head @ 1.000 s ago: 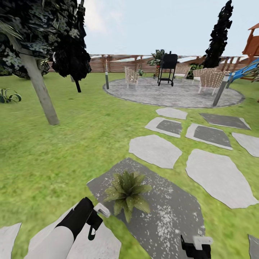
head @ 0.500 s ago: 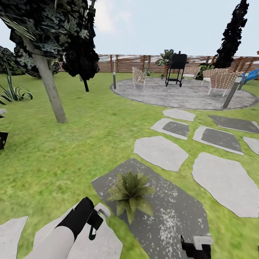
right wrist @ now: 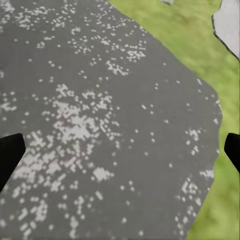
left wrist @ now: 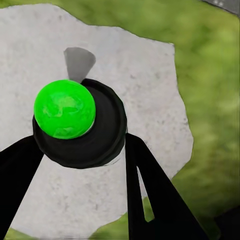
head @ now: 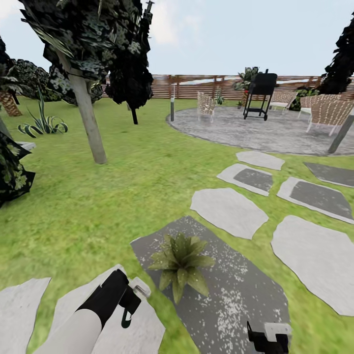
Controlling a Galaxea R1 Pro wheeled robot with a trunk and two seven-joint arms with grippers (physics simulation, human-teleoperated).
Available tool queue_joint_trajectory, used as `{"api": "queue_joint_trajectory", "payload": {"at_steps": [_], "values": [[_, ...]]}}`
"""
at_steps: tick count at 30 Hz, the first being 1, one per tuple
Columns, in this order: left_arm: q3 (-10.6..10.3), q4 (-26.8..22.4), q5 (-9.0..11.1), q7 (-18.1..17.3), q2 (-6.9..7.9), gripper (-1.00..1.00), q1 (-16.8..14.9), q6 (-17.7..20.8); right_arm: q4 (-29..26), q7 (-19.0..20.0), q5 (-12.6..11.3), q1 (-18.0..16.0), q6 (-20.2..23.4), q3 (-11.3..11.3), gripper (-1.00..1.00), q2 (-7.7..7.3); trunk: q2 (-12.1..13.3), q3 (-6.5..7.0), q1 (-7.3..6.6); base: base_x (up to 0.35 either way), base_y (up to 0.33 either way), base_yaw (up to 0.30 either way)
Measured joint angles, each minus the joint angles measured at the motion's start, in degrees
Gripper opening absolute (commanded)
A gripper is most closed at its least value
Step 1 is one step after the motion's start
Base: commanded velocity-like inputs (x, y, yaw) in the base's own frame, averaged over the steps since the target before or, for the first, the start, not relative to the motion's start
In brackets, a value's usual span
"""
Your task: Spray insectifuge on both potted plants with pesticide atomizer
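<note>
My left gripper (head: 129, 301) is shut on the pesticide atomizer (head: 139, 287). In the left wrist view the atomizer (left wrist: 65, 107) is a black round body with a bright green ball, held between the dark fingers (left wrist: 150, 190) above a pale stepping stone. One potted plant (head: 181, 263), a low rosette of pointed leaves, stands on a dark speckled stone (head: 236, 295) just right of that gripper. The second potted plant is out of view. My right gripper (head: 269, 337) is open over the same dark stone (right wrist: 100, 125), fingers (right wrist: 10, 152) wide apart.
Pale stepping stones (head: 228, 211) lead to the round paved patio (head: 255, 130) with a black grill (head: 260, 93) and wicker chairs (head: 206, 104). A tree trunk (head: 88, 118) stands on the lawn to the left. A striped agave (head: 43, 123) and a dark-leaved shrub (head: 12, 172) are at far left.
The camera has turned left, so the whole garden has slid rightward and the shrub at far left has come into view. Both arms keep their places in the picture.
</note>
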Motion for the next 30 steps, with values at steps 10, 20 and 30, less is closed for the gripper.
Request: {"api": "queue_joint_trajectory", "payload": {"at_steps": [10,20,30], "values": [[0.0,-0.05,0.22,0.01,-0.03,-1.0,-0.01,-0.05,-0.01,-0.03,-0.02,0.01,-0.02,-0.02,1.0,-0.01,0.01,0.0,0.0,0.032,-0.099,0.143],[0.0,-0.06,0.16,0.02,-0.01,-1.0,-0.01,-0.06,-0.02,-0.03,0.0,0.01,-0.02,0.03,1.0,-0.03,0.0,0.0,0.0,0.051,-0.258,0.012],[0.0,-0.06,0.18,0.01,-0.09,-1.0,-0.01,0.0,-0.01,0.0,-0.01,0.01,0.0,0.06,1.0,0.0,0.0,0.0,0.0,-0.035,-0.039,0.222]]}}
